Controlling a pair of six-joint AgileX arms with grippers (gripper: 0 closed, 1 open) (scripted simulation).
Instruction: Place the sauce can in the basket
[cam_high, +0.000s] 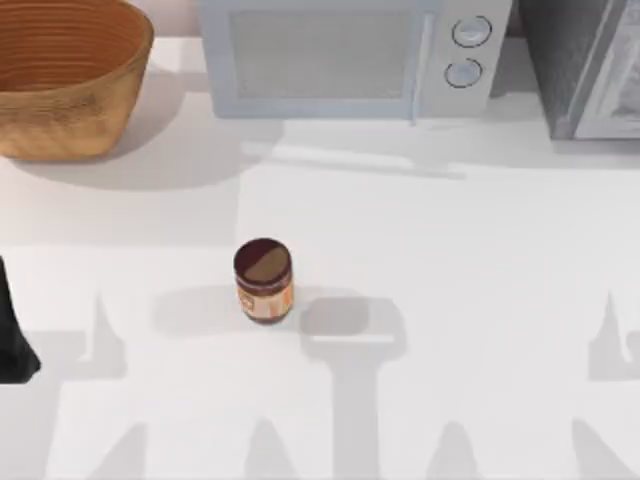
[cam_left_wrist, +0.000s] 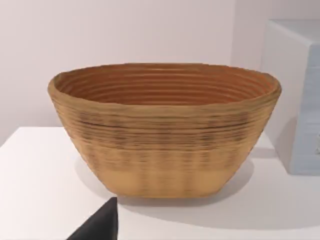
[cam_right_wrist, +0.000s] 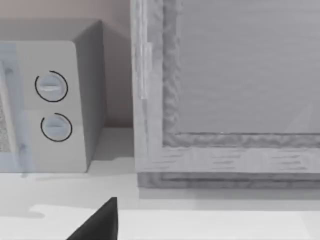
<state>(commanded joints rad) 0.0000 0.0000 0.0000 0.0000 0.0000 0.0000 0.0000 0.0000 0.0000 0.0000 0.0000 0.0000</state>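
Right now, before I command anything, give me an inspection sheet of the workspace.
Surface: white table, arm shadows across the near half.
Job's things: sauce can upright near the table's middle, untouched; basket at the far left corner, nothing seen inside in the left wrist view.
Clutter: nothing seen.
Grippers: a dark part of the left arm at the table's left edge; neither tool's state can be told.
Cables: nothing seen.
Surroundings: microwave at the back centre, grey cabinet at the back right.

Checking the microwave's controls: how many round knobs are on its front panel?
2. Both sit on the pale grey microwave's right-hand panel at the table's back edge: the upper round knob and the lower round knob directly beneath it. None seems hidden.
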